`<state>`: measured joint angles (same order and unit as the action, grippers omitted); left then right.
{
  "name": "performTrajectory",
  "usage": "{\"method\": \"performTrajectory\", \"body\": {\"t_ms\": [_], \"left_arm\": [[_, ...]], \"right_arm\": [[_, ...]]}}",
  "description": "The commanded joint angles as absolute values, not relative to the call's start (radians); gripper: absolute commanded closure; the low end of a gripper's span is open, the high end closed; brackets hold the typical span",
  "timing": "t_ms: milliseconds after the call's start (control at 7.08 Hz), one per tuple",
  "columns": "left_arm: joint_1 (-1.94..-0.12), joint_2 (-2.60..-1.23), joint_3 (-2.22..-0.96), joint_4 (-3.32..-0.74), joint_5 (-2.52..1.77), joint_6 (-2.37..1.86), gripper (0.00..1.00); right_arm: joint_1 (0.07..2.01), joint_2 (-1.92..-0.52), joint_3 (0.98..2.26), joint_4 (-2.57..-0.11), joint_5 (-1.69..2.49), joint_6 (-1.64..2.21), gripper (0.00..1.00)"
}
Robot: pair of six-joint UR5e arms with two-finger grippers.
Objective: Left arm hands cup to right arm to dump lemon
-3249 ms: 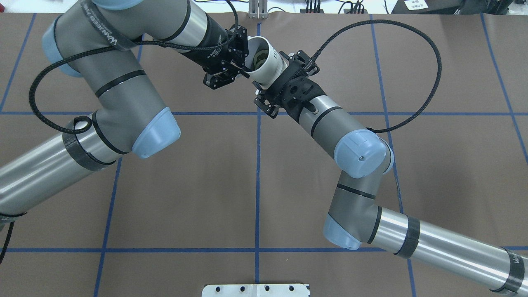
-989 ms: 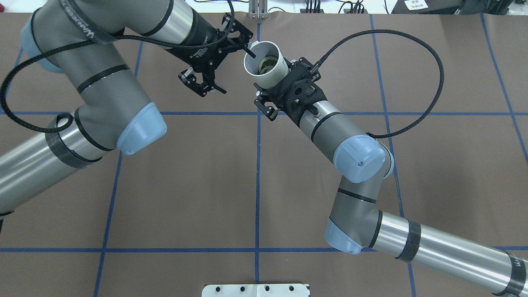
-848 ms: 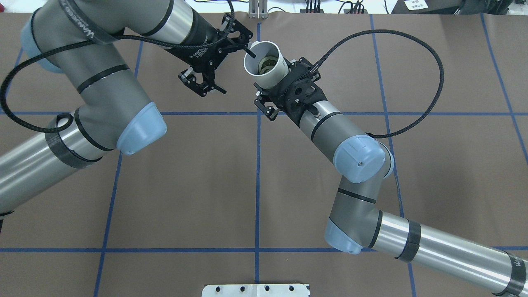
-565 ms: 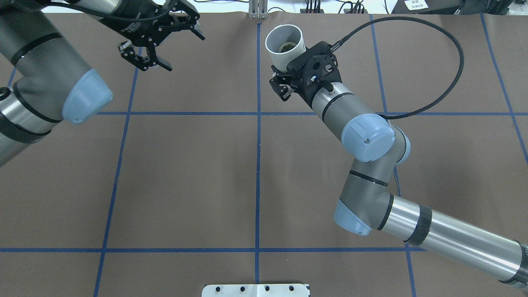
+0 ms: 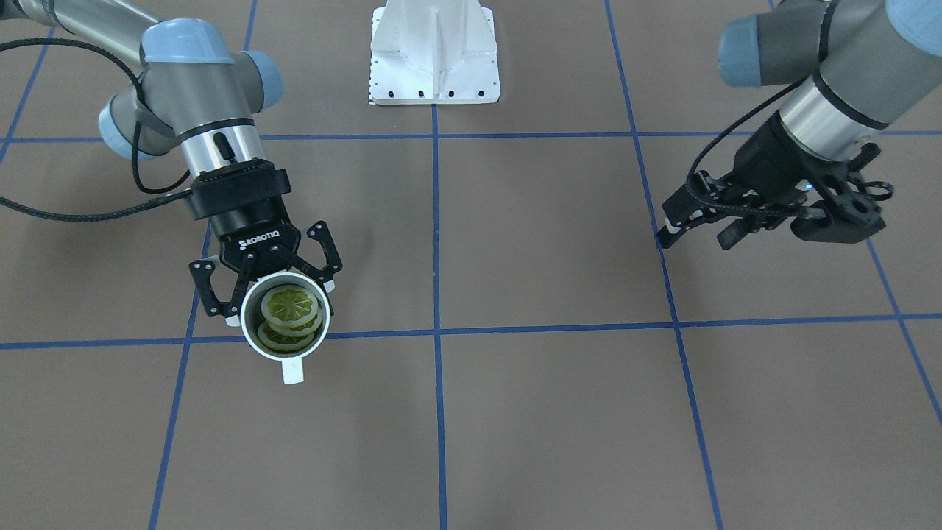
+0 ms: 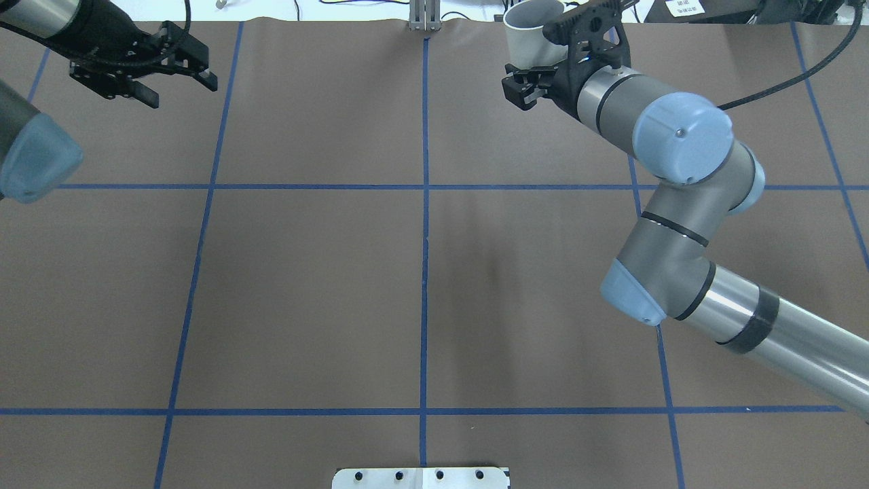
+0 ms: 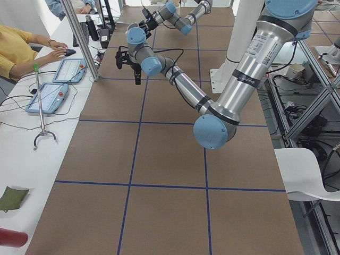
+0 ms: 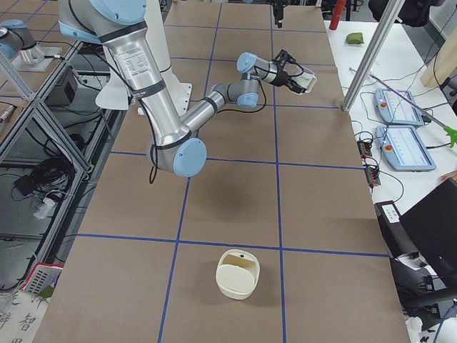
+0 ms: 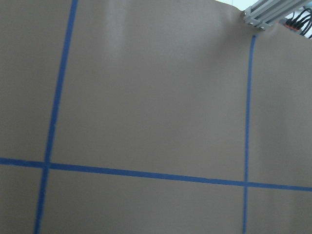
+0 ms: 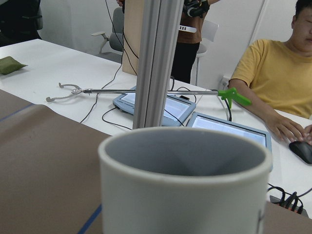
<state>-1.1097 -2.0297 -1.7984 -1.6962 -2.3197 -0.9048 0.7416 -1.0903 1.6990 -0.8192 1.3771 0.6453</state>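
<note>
Two grippers held well apart over the table [image 5: 515, 412], cup [image 5: 283, 355] clamped around its wall by the right gripper [image 5: 271, 294], handle [image 5: 293, 374] pointed away from the wrist [image 5: 237, 195], lemon slices [image 5: 289, 305] stacked inside, left gripper [image 5: 695, 235] spread wide.

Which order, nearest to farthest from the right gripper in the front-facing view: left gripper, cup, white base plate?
1. cup, held in the right gripper, view's left.
2. white base plate, top centre.
3. left gripper, view's far right.
</note>
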Motion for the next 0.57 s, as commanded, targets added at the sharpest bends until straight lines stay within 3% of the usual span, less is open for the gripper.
{"method": "performTrajectory", "body": {"t_ms": [0, 424], "left_arm": [[-1.172, -1.959, -1.796, -1.562, -2.24, -0.497, 0.0], [-1.264, -1.852, -1.772, -1.551, -2.224, -0.232, 0.0]], "right_arm": [[0.819, -1.222, 1.843, -0.856, 1.482, 0.742, 1.0], [0.938, -1.406, 1.991, -0.836, 1.601, 0.926, 1.0]]}}
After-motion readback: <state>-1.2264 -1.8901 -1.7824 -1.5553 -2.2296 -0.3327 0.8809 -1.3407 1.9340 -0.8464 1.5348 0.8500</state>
